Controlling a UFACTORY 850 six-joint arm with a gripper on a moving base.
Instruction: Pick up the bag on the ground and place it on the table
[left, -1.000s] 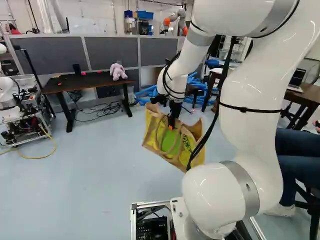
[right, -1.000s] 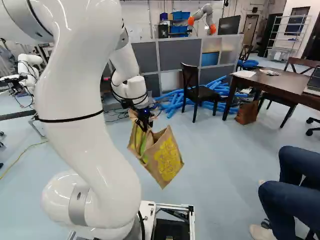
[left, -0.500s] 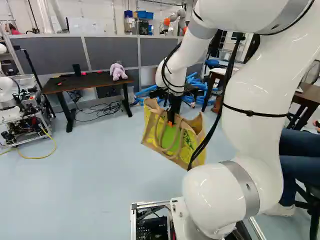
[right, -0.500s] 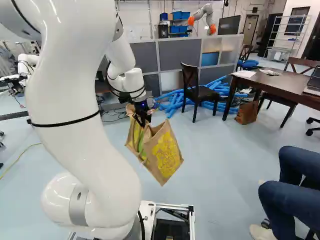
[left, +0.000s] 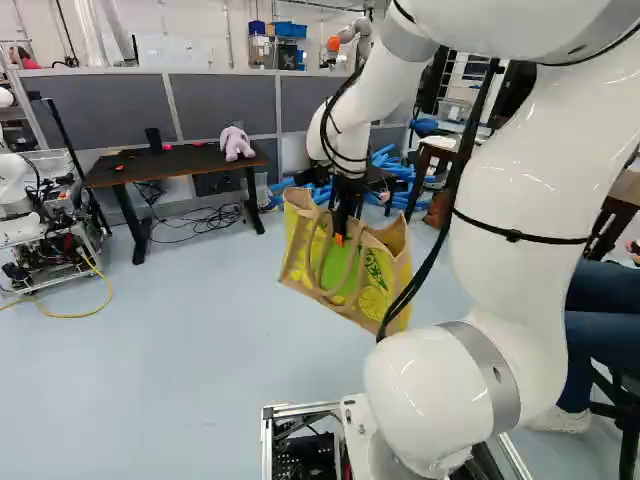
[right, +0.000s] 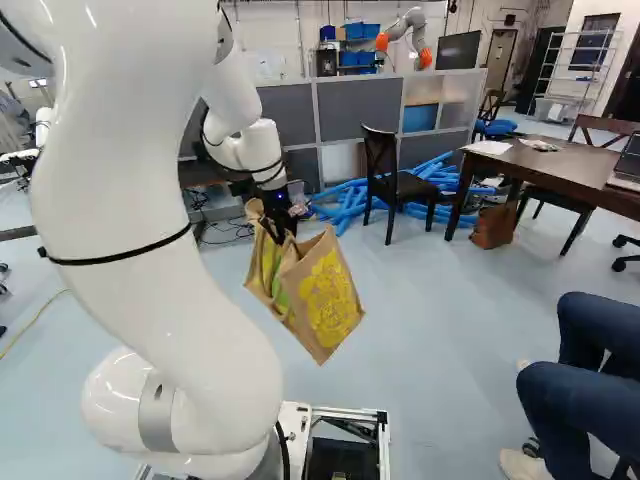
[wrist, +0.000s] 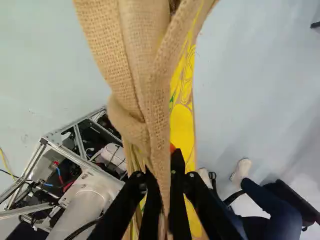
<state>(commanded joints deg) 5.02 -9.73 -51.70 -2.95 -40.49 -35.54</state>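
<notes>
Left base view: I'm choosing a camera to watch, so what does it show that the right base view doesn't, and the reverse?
Only the left base view: the pale purple plush toy on the dark desk, and the orange on the gripper.

Only the right base view: the laptop at the far right, on the wooden table.

Both: the bag hanging from the gripper above the floor, the blue tubes, parts of the desk and wooden table, and another robot at the back.
</notes>
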